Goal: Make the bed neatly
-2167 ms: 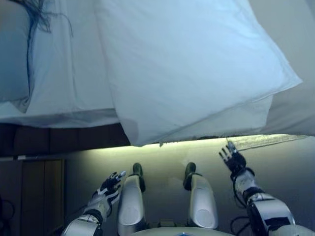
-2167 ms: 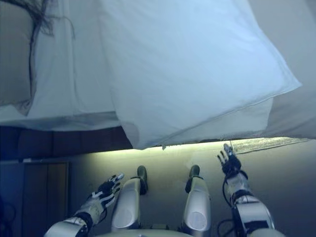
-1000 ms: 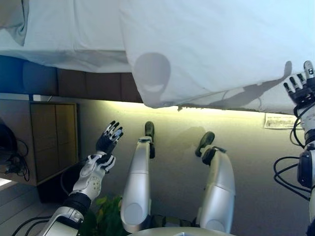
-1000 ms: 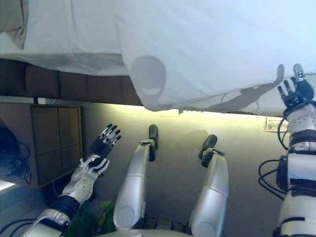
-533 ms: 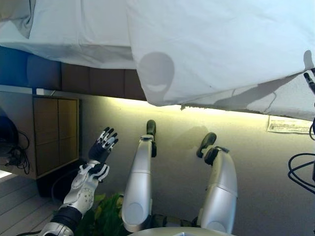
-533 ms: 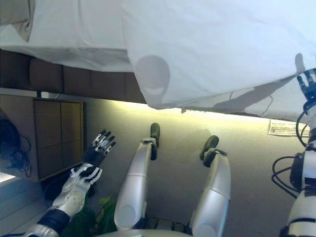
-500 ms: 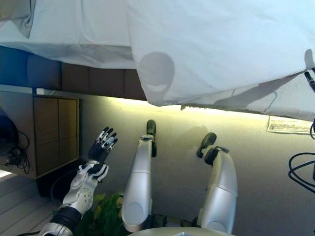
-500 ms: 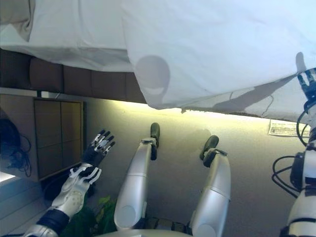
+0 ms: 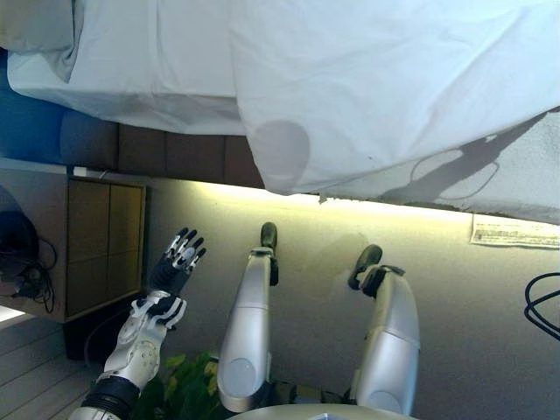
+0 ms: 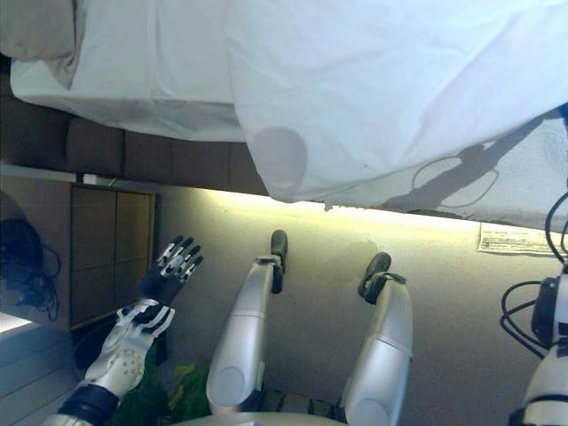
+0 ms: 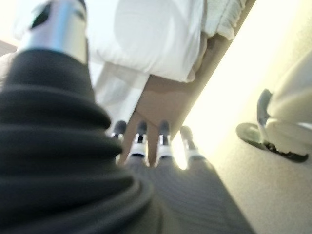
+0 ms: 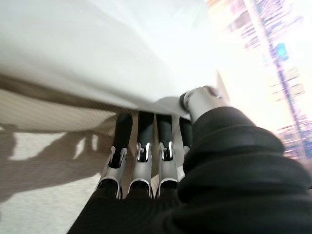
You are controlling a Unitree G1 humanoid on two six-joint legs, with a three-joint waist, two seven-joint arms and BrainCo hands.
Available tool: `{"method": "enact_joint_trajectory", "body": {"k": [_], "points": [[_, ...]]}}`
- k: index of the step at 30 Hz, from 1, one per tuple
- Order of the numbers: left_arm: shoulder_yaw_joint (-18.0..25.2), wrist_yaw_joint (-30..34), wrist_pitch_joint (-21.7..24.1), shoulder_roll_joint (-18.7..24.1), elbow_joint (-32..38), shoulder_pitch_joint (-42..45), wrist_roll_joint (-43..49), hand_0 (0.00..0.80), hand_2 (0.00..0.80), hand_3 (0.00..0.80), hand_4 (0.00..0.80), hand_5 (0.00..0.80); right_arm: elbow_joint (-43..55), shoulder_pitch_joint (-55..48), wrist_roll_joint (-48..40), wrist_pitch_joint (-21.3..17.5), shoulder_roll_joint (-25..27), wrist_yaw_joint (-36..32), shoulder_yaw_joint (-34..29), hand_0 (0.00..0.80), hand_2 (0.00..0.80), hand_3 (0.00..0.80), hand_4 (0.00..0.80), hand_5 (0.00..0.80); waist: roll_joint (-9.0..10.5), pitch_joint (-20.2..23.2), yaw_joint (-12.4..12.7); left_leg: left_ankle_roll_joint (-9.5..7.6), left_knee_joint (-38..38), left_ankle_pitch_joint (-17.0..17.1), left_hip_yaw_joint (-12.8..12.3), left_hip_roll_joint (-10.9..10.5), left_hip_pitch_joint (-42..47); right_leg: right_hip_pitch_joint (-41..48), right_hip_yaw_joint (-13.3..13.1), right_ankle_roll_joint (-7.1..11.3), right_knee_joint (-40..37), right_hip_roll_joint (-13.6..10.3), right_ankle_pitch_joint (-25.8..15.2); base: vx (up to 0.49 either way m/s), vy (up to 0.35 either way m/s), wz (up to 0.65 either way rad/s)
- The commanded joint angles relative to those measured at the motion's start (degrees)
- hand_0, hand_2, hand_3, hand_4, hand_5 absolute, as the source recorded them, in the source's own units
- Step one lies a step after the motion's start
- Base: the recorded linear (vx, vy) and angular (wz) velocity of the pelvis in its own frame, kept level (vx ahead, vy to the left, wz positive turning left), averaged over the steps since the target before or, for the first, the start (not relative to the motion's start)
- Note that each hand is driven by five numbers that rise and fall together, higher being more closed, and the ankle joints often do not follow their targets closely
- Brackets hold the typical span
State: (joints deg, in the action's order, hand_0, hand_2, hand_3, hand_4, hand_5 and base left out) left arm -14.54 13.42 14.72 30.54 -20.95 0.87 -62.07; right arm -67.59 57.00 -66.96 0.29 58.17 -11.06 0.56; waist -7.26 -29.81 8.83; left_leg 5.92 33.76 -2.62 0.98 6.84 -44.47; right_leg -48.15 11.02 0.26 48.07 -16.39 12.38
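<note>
A white duvet (image 9: 385, 79) covers the bed, and its edge and one corner (image 9: 280, 175) hang over the near side. A white sheet (image 9: 149, 61) and a pillow (image 9: 35, 26) lie at the left. My left hand (image 9: 175, 262) is open, raised in the air below the bed and apart from it, and it also shows in the left wrist view (image 11: 151, 141). My right hand (image 12: 146, 146) is at the duvet's hanging edge (image 12: 97, 83) on the far right. Its fingers are straight with the tips under the cloth, and the thumb lies against the edge.
The bed's dark padded base (image 9: 157, 153) runs under the sheet. A wooden cabinet (image 9: 96, 236) stands at the left with cables (image 9: 17, 271) beside it. A green plant (image 9: 188, 372) is low at the left. A printed paper (image 9: 512, 229) lies on the floor at the right.
My right hand has risen and moved right, out of the left eye view, to the duvet's edge. The camera has shifted slightly. My left hand stays open and moves little.
</note>
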Motion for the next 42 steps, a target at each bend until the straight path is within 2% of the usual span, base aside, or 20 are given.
{"method": "enact_joint_trajectory", "body": {"k": [1, 5, 11, 12, 13, 14, 15, 16, 20, 21, 27, 40, 42], "points": [[1.13, 0.89, 1.0, 1.51, 3.04, 3.66, -1.43, 0.0, 0.0, 0.0, 0.0, 0.0, 5.58, 0.61, -0.06, -4.45, 5.81, -1.69, -1.06, 0.8, 0.8, 0.8, 0.8, 0.8, -1.38, 0.02, -0.69, -0.35, -2.28, 3.3, -0.39, 1.32, 0.71, 1.75, -1.66, 1.51, -1.1, 1.77, -1.64, -0.033, 0.023, 0.03], [1.37, 1.29, 1.29, 1.35, 2.6, 3.84, -1.51, 0.0, 0.0, 0.0, 0.0, 0.0, 5.45, 0.85, -0.03, -4.29, 5.48, -2.26, -0.59, 0.8, 0.8, 0.8, 0.8, 0.8, -1.27, 0.02, -0.5, -0.11, -3.43, 3.84, -0.63, 1.44, 1.86, 3.01, -1.29, 1.53, -2.13, 1.86, -1.66, -0.039, 0.025, 0.03], [1.28, 1.54, 1.94, 1.18, 1.79, 3.27, -1.28, 0.0, 0.0, 0.0, 0.0, 0.0, 4.42, 0.1, -0.62, -1.29, 4.49, -6.45, -0.06, 0.8, 0.8, 0.8, 0.8, 0.8, -0.54, 0.02, -0.39, 0.11, -5.27, 4.16, -1.05, 1.44, 4.84, 6.37, -0.57, 1.72, -4.88, 2.05, -2.39, -0.061, 0.049, 0.0], [1.28, 1.46, 2.16, 1.15, 1.56, 3.11, -1.03, 0.0, 0.0, 0.0, 0.0, 0.0, 4.25, -0.47, -0.59, -1.02, 3.99, -7.27, -0.23, 0.8, 0.8, 0.8, 0.8, 0.8, -0.4, 0.02, -0.23, -0.15, -5.97, 5.75, -1.32, 1.66, 4.94, 6.69, 0.15, 1.2, -5.94, 2.07, -3.89, -0.039, 0.047, 0.01], [1.26, 1.37, 2.2, 1.06, 1.17, 2.89, -0.87, 0.0, 0.0, 0.0, 0.0, 0.0, 4.2, -0.81, -0.63, -0.7, 3.62, -7.76, -0.17, 0.8, 0.8, 0.8, 0.8, 0.8, -0.05, 0.03, -0.3, 0.19, -5.82, 4.18, -1.24, 1.61, 6.4, 8.23, -0.21, 1.82, -6.01, 2.14, -2.57, -0.116, 0.061, 0.0], [1.3, 1.46, 2.33, 1.0, 0.79, 2.67, -0.72, 0.0, 0.0, 0.0, 0.0, 0.0, 4.17, -1.27, -0.62, -0.32, 3.22, -8.31, -0.27, 0.8, 0.8, 0.8, 0.8, 0.8, 0.14, 0.02, -0.2, -0.18, -6.5, 5.47, -1.57, 1.86, 6.63, 8.61, 0.42, 1.33, -7.03, 2.07, -4.09, 0.049, 0.046, -0.01], [1.39, 1.41, 2.34, 0.94, 0.4, 2.29, -0.51, 0.0, 0.0, 0.0, 0.0, 0.0, 4.27, -1.75, -0.74, 0.15, 2.92, -8.79, -0.33, 0.8, 0.8, 0.8, 0.8, 0.8, 0.58, 0.05, -0.31, 0.2, -6.44, 3.9, -1.54, 1.86, 8.28, 10.29, 0.13, 2.0, -7.25, 2.0, -2.87, -0.029, 0.055, -0.01], [1.46, 1.33, 2.36, 0.93, 0.07, 2.04, -0.26, 0.0, 0.0, 0.0, 0.0, 0.0, 4.35, -2.26, -0.73, 0.62, 2.66, -9.17, -0.5, 0.8, 0.8, 0.8, 0.8, 0.8, 0.94, 0.06, -0.31, 0.2, -6.82, 3.75, -1.64, 1.91, 9.29, 11.4, 0.32, 2.09, -7.87, 1.97, -2.98, 0.062, 0.044, -0.01], [1.57, 1.55, 2.55, 0.54, -2.1, 1.05, 0.63, 0.0, 0.0, 0.0, 0.0, 0.0, 4.55, -4.89, -1.24, 1.71, 0.82, -10.8, -1.22, 0.8, 0.8, 0.8, 0.8, 0.8, 2.3, 1.36, -0.39, 0.36, -9.38, 3.64, -2.3, 2.28, 13.8, 16.18, 0.83, 2.72, -11.8, 1.83, -4.15, -0.013, 0.077, -0.02], [1.54, 1.5, 2.47, 0.27, -2.87, 0.74, 0.99, 0.0, 0.0, 0.0, 0.0, 0.0, 4.93, -5.74, -1.5, 2.08, 0.11, -10.9, -1.51, 0.8, 0.8, 0.8, 0.8, 0.8, 2.6, 1.8, -0.44, 0.06, -10.72, 5.1, -2.91, 2.46, 15.01, 17.45, 1.43, 2.39, -13.69, 1.86, -5.88, -0.022, 0.11, -0.04], [0.92, 1.77, 2.71, -1.75, -7.37, -1.97, 2.89, 0.0, 0.0, 0.0, 0.0, 0.0, 5.42, -9.24, -0.9, 3.28, -3.53, -13.0, -2.18, 0.8, 0.8, 0.8, 0.8, 0.8, 4.23, 4.64, -1.1, 0.32, -14.99, 5.07, -4.49, 2.96, 22.07, 24.87, 2.04, 3.4, -20.42, 2.07, -7.86, 0.051, 0.09, -0.06], [-0.13, 0.26, 0.8, -4.07, -12.6, -6.45, 6.72, 0.0, 0.0, 0.0, 0.0, 0.0, 7.13, -13.89, 0.05, 5.39, -8.54, -12.88, -1.53, 0.8, 0.8, 0.8, 0.8, 0.8, 6.02, 7.73, -2.06, 0.47, -16.7, 4.11, -4.79, 3.84, 28.89, 33.88, 2.28, 4.24, -26.71, 2.18, -9.45, 0.065, 0.025, 0.04], [0.1, 0.38, 0.81, -4.25, -13.15, -6.69, 7.12, 0.0, 0.0, 0.0, 0.0, 0.0, 6.85, -14.61, 1.11, 5.61, -9.09, -11.12, -1.6, 0.8, 0.8, 0.8, 0.8, 0.8, 6.18, 7.9, -2.08, 0.39, -16.38, 3.88, -4.86, 3.92, 29.21, 34.44, 2.24, 4.3, -26.88, 2.15, -9.47, 0.073, -0.012, -0.02]]}}
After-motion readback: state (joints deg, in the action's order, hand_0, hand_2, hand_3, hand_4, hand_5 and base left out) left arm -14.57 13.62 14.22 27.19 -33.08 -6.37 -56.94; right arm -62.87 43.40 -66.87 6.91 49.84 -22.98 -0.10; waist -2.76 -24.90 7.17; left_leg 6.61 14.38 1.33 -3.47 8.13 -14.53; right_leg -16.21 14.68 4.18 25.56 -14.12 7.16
